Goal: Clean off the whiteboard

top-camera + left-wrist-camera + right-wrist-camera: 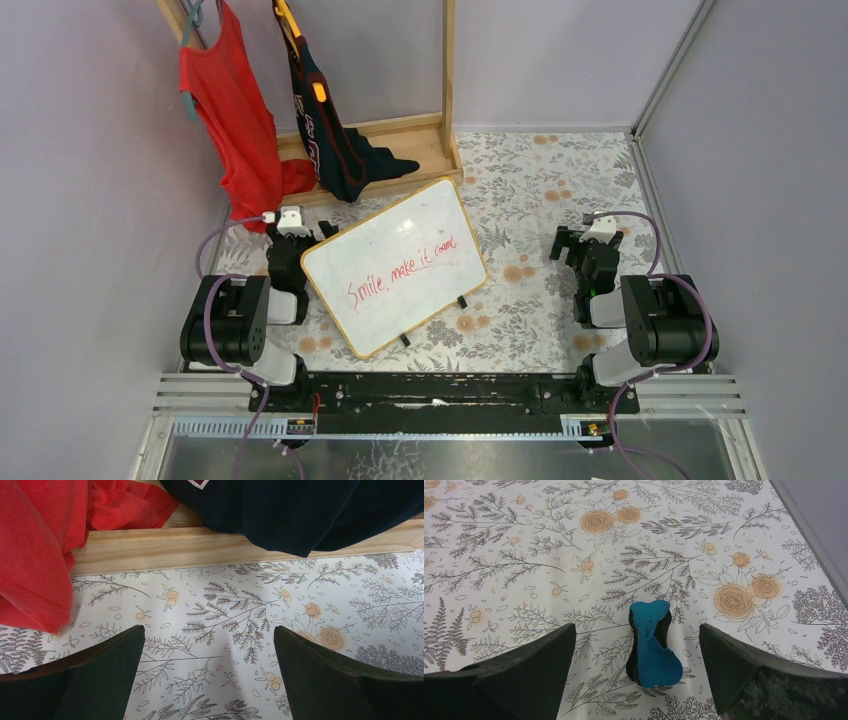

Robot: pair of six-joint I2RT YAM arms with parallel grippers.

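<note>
The whiteboard [395, 265] lies tilted on the floral tablecloth in the middle, with a light-wood frame, black feet along its near edge and red writing across it. My left gripper [298, 235] sits just left of the board's left corner, open and empty; its wrist view [208, 628] shows only tablecloth between the fingers. My right gripper [575, 240] is to the right of the board, open. In the right wrist view a blue-and-black eraser [651, 647] lies on the cloth between the open fingers [636, 630], touching neither. The eraser is hidden in the top view.
A wooden clothes rack base [400, 135] stands at the back left, with a red shirt [235, 110] and a dark garment [330, 130] hanging onto it. They fill the top of the left wrist view, the red shirt [35, 555] closest. Grey walls enclose the table.
</note>
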